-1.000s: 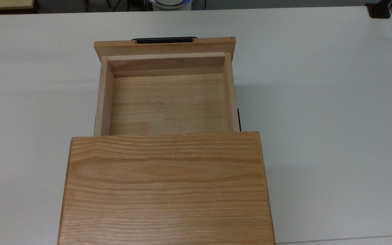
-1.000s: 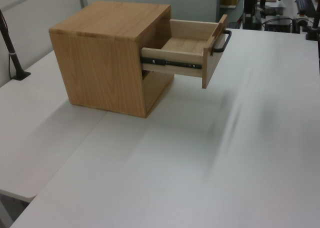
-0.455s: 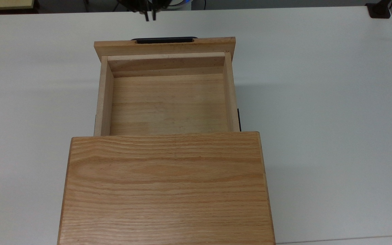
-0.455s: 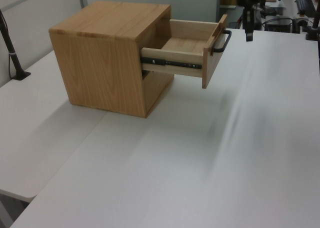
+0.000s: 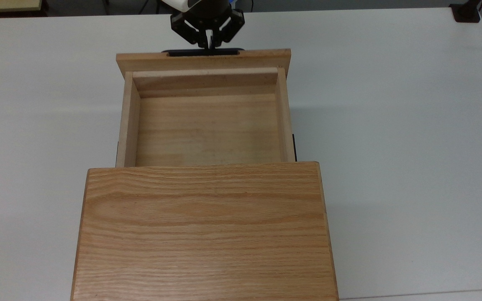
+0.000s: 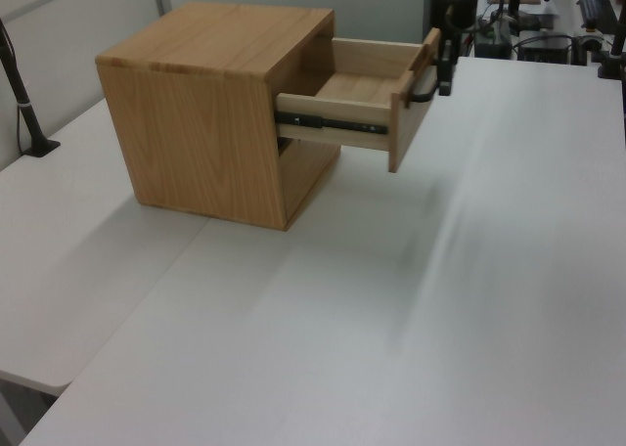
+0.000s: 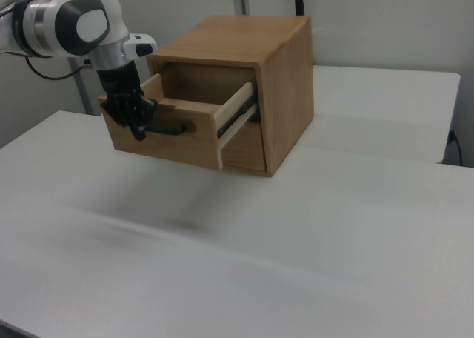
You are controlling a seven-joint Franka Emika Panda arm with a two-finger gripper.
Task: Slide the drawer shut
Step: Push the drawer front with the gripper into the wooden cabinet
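The drawer (image 5: pixel 207 125) stands pulled well out of the oak cabinet (image 5: pixel 204 230) on the white table (image 5: pixel 391 125); the top view looks straight into its bare wooden tray, which holds nothing. The pincer (image 5: pixel 209 42) sits at the black bar handle (image 5: pixel 191 52) on the front panel, its fingers drawn close together with only a slit between them; whether they touch the bar cannot be told. The left view shows the black slide rail (image 6: pixel 333 124) along the drawer's side. The right view shows the white arm (image 7: pixel 74 23) reaching in from the right view's left, and the handle partly hidden behind the pincer.
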